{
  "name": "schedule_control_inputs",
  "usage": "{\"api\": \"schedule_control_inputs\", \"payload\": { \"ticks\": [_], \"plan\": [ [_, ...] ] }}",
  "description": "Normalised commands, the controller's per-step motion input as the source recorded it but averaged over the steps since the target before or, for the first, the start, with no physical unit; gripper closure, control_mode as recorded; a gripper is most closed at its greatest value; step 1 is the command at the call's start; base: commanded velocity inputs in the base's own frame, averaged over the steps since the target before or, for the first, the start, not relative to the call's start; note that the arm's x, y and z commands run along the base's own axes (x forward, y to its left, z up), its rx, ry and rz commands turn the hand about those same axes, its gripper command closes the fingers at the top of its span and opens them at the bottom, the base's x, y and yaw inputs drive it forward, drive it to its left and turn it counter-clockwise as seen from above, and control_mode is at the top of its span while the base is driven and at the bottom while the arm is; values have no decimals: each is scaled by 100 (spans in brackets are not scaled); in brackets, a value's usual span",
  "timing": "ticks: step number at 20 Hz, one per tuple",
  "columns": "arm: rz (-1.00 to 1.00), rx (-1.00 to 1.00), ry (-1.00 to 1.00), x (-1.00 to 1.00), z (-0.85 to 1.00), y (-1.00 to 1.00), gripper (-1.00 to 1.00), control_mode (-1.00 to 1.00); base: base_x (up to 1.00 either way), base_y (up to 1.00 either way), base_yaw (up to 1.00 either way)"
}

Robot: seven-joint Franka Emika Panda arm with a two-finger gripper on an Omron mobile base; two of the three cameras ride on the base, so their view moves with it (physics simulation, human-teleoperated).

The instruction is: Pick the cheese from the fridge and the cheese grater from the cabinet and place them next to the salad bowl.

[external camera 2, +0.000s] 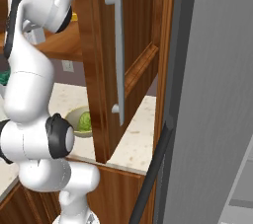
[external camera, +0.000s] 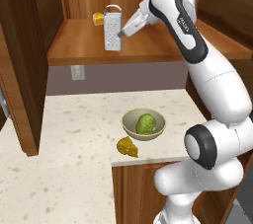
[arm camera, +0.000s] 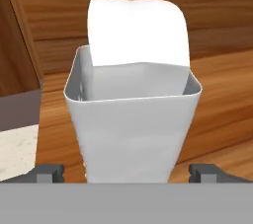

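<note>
The silver cheese grater stands upright on the wooden shelf of the cabinet. My gripper reaches it from the right at mid-height. In the hand view the grater sits between my two fingertips, which stand wide apart and clear of its sides, so the gripper is open. Down on the counter the salad bowl holds its green ball, and the dull golden cheese lies just in front of it on the left. Part of the bowl shows behind the arm.
A brighter yellow wedge sits on the shelf behind the grater. The open cabinet door with its long grey handle stands right of the arm, and the grey fridge beyond it. A speckled counter lies below.
</note>
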Motion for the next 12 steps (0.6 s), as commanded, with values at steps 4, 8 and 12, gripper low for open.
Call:
{"api": "schedule_control_inputs", "payload": {
  "ticks": [4, 8, 12],
  "plan": [
    [2, 0, 0, 25, -4, 7, -100, -100, 0, 0, 0],
    [2, 0, 0, 23, -4, 7, -100, -100, 0, 0, 0],
    [3, 0, 0, 15, -5, 12, -100, -100, 0, 0, 0]
  ]
}}
